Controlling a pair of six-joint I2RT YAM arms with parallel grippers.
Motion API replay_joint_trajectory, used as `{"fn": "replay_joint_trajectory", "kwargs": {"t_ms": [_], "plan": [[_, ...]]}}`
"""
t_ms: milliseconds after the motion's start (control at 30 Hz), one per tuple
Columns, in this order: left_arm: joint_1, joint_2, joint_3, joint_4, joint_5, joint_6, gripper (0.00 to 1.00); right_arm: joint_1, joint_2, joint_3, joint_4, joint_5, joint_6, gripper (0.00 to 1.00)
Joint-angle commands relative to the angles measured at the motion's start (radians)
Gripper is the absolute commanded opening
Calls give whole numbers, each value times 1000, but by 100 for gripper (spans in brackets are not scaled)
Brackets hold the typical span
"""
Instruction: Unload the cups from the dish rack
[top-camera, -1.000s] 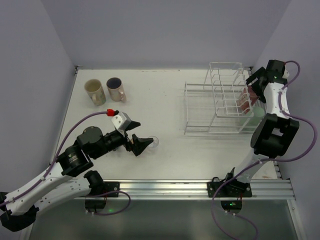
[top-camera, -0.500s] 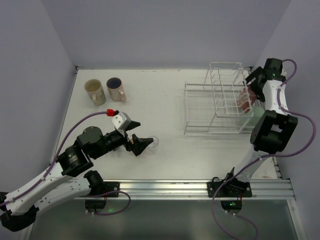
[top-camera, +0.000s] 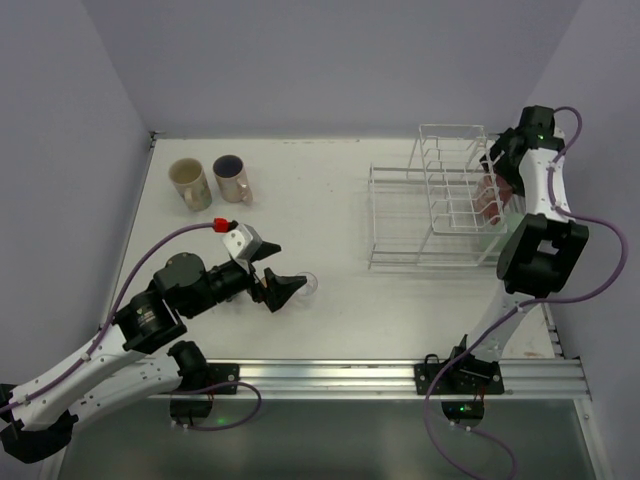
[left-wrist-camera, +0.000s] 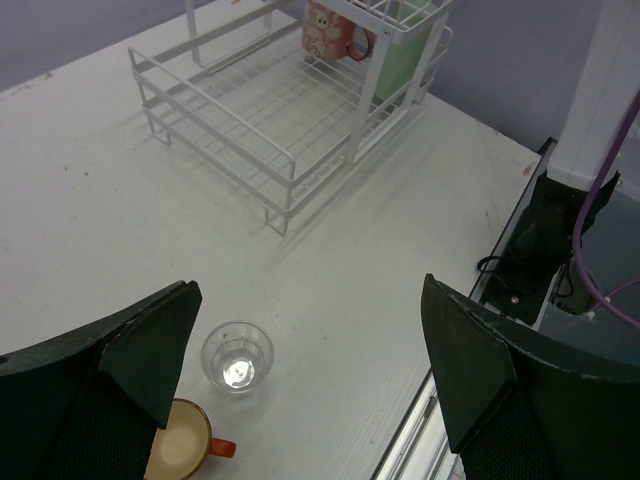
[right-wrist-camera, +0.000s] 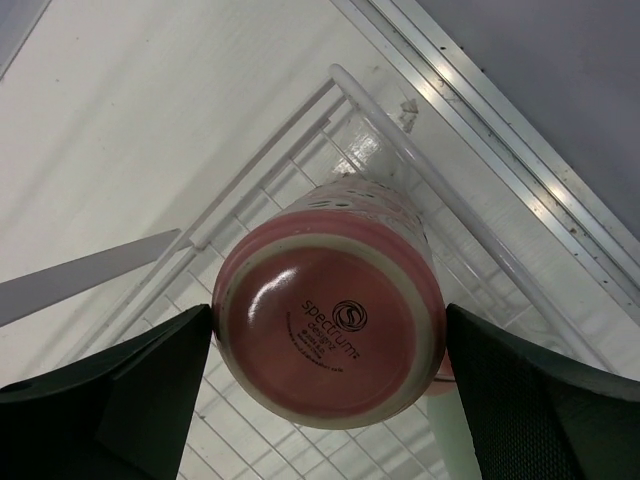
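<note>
Pink cup (left-wrist-camera: 333, 30) is seen base-up in the far right corner of the dish rack (top-camera: 425, 263). Right hand (right-wrist-camera: 328, 340) is released, its fingers straddling the base. The hand should be kept centred, closed below the base rim clear of the wires, then lifted straight. Left hand (left-wrist-camera: 310, 290) is released above the clear glass (left-wrist-camera: 238, 357) on the bench.

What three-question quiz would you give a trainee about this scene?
1. True or false: the glass sits in the rack.
2. What colour is the cup between the right fingers? A orange, B pink, C green.
3. How many mugs stand at the far left of the table?
Key: 1 false, it stands on the table; 2 B; 3 two.
</note>
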Motion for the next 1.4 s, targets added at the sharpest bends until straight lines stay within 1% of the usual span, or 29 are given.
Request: {"fn": "replay_joint_trajectory", "kwargs": {"t_ms": [0, 233, 433, 467, 500, 567, 600, 700, 933, 1167, 1367], "plan": [[-5, -7, -8, 15, -10, 18, 100, 4, 27, 105, -92, 34, -54, 99], [-5, -7, -8, 15, -13, 18, 100, 4, 77, 50, -76, 54, -54, 99], [-5, -6, -8, 15, -15, 18, 100, 4, 104, 96, -95, 57, -60, 99], [-5, -6, -8, 15, -15, 18, 100, 4, 99, 96, -92, 59, -60, 96], [-5, -4, -8, 15, -16, 18, 100, 4, 93, 93, -81, 59, -55, 91], [-5, -1, -8, 15, -16, 20, 100, 4, 61, 84, -60, 59, -48, 72], [-5, 2, -8, 13, -15, 18, 100, 4, 47, 75, -50, 57, -39, 61], [-5, 3, -8, 15, -16, 18, 100, 4, -22, 47, 25, 46, -22, 54], [-3, 8, -8, 12, -24, 18, 100, 4, -162, -16, 138, 77, -6, 44], [-3, 11, -6, 12, -26, 18, 100, 4, -255, -68, 206, 131, 1, 42], [-3, 17, -8, 12, -27, 20, 100, 2, -355, -143, 306, 166, 17, 41]]}}
